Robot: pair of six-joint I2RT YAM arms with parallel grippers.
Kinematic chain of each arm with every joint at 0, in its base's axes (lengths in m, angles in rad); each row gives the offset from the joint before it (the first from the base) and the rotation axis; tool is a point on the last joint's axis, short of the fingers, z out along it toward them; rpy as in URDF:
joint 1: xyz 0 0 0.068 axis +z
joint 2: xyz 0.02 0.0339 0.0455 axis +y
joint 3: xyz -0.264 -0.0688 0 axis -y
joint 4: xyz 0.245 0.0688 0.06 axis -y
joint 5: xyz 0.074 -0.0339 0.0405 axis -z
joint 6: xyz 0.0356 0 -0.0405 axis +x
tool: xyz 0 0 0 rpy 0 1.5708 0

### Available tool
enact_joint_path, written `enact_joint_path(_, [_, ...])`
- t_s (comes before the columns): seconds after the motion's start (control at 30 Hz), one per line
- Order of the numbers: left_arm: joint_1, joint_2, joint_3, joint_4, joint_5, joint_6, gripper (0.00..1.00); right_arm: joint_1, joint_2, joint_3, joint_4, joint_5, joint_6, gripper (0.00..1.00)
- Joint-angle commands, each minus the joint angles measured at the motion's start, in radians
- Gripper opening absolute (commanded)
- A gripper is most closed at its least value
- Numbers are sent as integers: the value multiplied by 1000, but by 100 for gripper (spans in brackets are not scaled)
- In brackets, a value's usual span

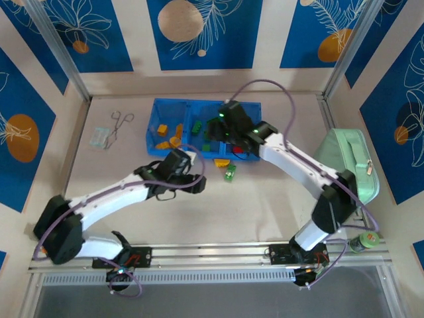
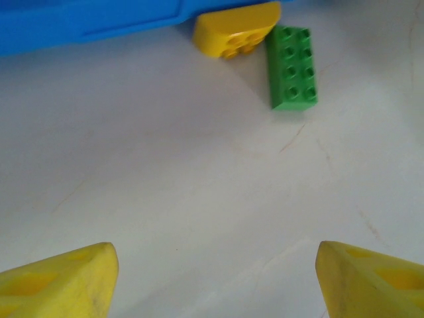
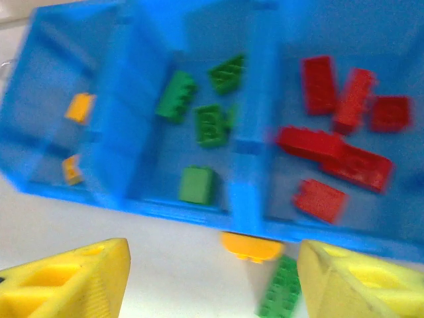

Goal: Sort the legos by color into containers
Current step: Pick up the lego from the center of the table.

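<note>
This is a robotics lab test cell, not a home or a shop. Two white jointed robot arms (image 1: 112,195) are bolted to a silver slotted aluminium rail (image 1: 212,255) at the near edge of a plain beige table (image 1: 265,212), and thin purple cables (image 1: 271,85) loop loosely over them. Silver aluminium posts (image 1: 59,50) frame the space. The walls are flat printed panels (image 1: 199,33) of blue rectangles, white leaf outlines and orange discs — a backdrop rather than room decor. The few objects are test props — a translucent blue plastic tray of three compartments (image 1: 173,103), small studded plastic bricks (image 1: 230,173), steel forceps (image 1: 119,124) and a mint-green zippered case (image 1: 351,159).
</note>
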Motion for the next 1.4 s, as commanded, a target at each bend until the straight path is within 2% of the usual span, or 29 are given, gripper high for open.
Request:
enact_joint_path(0.0, [-38, 134, 118, 46, 1, 33, 78, -30, -94, -150, 11, 49, 84, 69])
enact_joint_path(0.23, [-89, 395, 324, 32, -11, 36, 76, -50, -286, -425, -23, 76, 188, 69])
enact_joint_path(0.33, [-99, 487, 410, -24, -68, 42, 74, -49, -369, -505, -43, 93, 233, 69])
enact_joint_path(0.57, [-101, 592, 481, -57, -99, 42, 66, -48, -478, -597, -35, 97, 272, 69])
enact_joint_path(0.8, [-114, 635, 503, -45, -87, 42, 55, -37, -419, -567, -1, 75, 265, 69])
enact_joint_path(1.07, [-127, 640, 510, -50, -84, 58, 35, -30, -412, -547, 0, 77, 264, 68])
enact_joint_path(1.37, [-123, 448, 435, -57, -118, 64, 29, -72, -470, -588, -15, 66, 259, 68])
